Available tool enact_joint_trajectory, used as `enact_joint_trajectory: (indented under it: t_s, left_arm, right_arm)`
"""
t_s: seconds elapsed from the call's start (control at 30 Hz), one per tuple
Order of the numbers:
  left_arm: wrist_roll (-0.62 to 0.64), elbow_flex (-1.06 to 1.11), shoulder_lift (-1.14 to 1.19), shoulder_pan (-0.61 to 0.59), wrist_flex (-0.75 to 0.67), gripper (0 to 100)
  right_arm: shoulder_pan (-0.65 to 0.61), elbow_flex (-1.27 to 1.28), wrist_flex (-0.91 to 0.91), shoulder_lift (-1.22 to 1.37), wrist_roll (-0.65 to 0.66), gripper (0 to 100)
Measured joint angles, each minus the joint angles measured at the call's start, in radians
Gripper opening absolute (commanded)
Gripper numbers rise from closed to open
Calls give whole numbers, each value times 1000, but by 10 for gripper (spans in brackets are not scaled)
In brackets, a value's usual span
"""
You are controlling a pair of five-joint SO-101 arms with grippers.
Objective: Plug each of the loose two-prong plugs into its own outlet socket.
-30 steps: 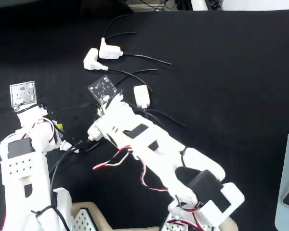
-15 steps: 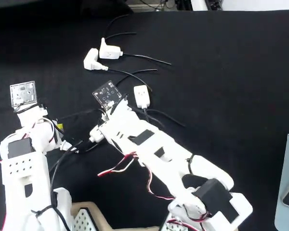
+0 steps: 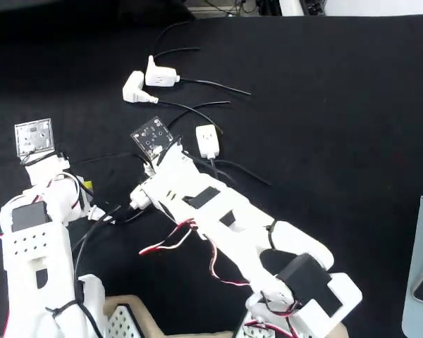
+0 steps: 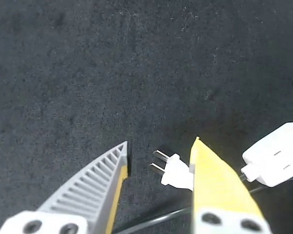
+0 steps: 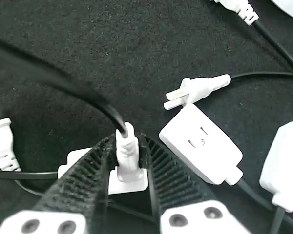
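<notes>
Gripping a plug with my right gripper (it stands upright on a socket); my left gripper hangs open over a second plug on the table.

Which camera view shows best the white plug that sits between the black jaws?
The right wrist view: the plug stands on a socket block, between the jaws of the right gripper. In the high view the right arm lies over that spot. The left wrist view shows another, loose plug.
</notes>
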Motion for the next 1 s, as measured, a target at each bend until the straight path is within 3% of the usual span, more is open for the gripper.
enact_joint_trajectory:
  t_s: [0.27,0.43,0.7,1.0]
  left_arm:
    - [3,0,0,0,-23,221]
    - [77,0,0,2,-101,339]
    - [141,0,0,183,-124,346]
    - [141,-41,0,288,-124,346]
  right_arm:
    - [-2,49,12,-152,-26,11]
    - [-2,49,75,-252,-34,11]
    - [-32,124,92,-353,-63,11]
    - [-44,172,92,-416,-61,11]
